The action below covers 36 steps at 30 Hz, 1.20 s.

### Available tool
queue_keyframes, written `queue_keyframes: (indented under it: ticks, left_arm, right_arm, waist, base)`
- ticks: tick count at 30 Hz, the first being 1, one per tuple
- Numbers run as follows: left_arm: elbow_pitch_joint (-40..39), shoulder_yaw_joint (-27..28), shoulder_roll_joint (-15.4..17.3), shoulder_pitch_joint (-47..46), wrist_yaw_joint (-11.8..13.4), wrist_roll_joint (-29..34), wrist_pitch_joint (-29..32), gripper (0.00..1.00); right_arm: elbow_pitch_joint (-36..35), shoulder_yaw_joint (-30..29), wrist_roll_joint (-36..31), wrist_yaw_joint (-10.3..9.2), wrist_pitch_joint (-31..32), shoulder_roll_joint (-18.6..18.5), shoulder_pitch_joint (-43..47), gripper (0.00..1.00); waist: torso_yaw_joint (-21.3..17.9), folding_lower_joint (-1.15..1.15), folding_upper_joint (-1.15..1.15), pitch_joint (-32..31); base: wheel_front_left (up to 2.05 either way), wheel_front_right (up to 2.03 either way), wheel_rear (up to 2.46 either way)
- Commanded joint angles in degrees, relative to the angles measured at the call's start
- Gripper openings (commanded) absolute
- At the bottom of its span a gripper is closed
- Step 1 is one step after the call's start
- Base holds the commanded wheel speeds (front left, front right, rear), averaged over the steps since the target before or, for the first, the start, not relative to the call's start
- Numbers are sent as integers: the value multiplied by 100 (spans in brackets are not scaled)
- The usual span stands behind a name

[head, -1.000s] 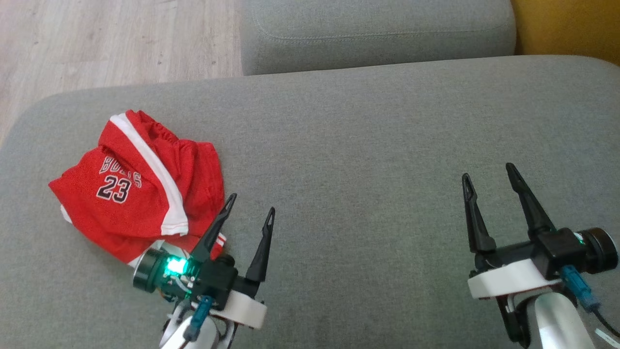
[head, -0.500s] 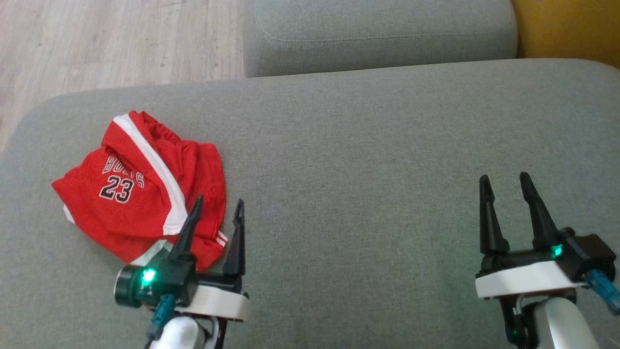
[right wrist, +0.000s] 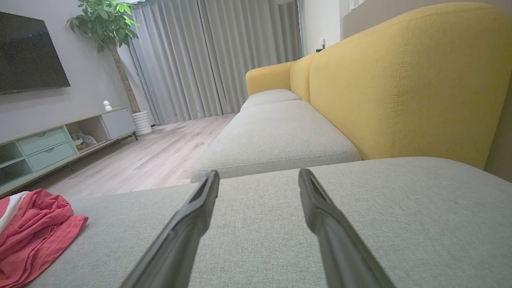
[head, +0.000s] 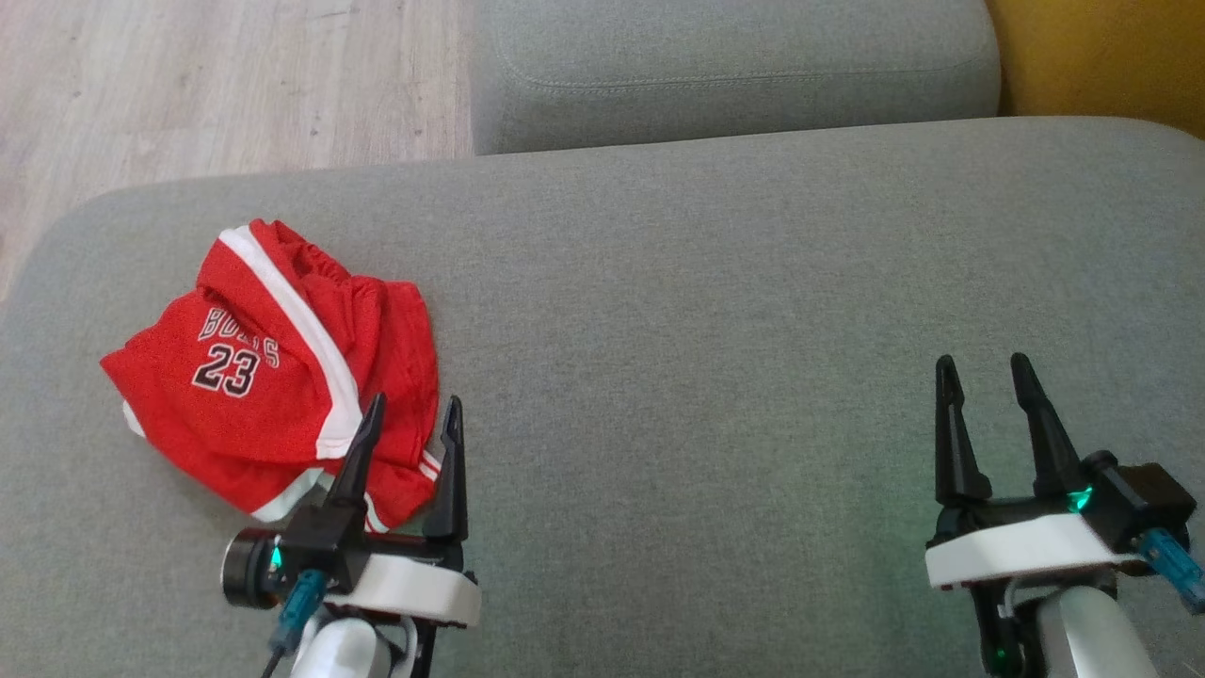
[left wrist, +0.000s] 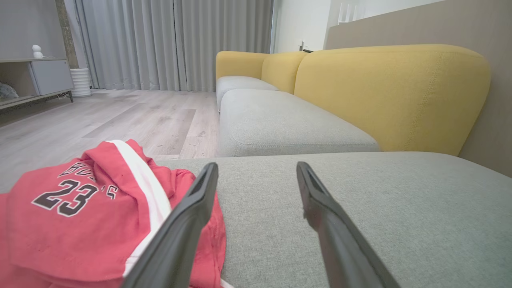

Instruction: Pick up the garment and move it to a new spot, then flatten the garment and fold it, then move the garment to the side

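Observation:
A crumpled red garment [head: 273, 367] with white stripes and the number 23 lies on the left part of the grey sofa seat [head: 715, 311]. It also fills the lower left of the left wrist view as a red garment [left wrist: 80, 216], and its edge shows as a red garment [right wrist: 28, 236] in the right wrist view. My left gripper [head: 412, 412] is open, its left finger over the garment's near right corner, nothing between the fingers. My right gripper [head: 981, 369] is open over bare cushion at the lower right, far from the garment.
A second grey seat cushion [head: 734, 66] lies beyond the seat, with the yellow backrest [head: 1101, 56] at the far right. Wooden floor [head: 207, 85] lies past the seat's left and far edges. A TV cabinet [right wrist: 60, 140] and a plant [right wrist: 108, 28] stand across the room.
My left gripper has swung left and back toward the garment's near corner, its fingers now pointing straight ahead. My right gripper has drawn back a little and straightened. The garment has not moved.

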Motion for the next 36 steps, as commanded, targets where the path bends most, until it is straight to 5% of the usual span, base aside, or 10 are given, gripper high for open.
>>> queue_keyframes:
  ticks: [1, 18, 36]
  left_arm:
    - [-139, 237, -18, -148, -32, 45, -55, 100]
    - [-98, 525, -113, -55, -143, 285, -55, 100]
    - [-65, 694, -144, 97, -172, 412, -55, 100]
  right_arm:
    - [-162, 145, 23, -4, -61, -54, -201, 100]
    - [-125, 358, -28, -4, -61, -54, -115, 100]
    - [-118, 719, 12, -4, -61, -54, 66, 100]
  waist:
    - [7, 0, 0, 2]
    - [421, 0, 0, -115]
    - [1437, 0, 0, -264]
  base:
    - [0, 0, 0]
    - [0, 0, 0]
    - [0, 0, 0]
